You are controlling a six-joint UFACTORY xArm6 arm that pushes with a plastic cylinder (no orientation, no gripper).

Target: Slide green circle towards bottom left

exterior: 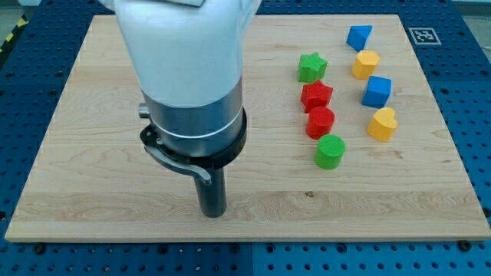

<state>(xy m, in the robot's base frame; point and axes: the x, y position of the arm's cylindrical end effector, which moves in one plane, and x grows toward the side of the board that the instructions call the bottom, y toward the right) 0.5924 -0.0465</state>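
Note:
The green circle [331, 151] lies on the wooden board [92, 153], right of centre and toward the view's bottom. It sits just below a red circle. My tip [212, 213] is a dark rod end touching the board near the bottom centre. It stands well to the left of the green circle and a little lower, not touching any block. The arm's white and grey body [188, 69] hides the board behind it at upper left of centre.
A red star [316, 96] and a green star [312, 67] line up above the red circle. At the right are a blue triangle-like block [358, 37], a yellow hexagon [366, 64], a blue cube [377, 91] and a yellow heart [382, 124].

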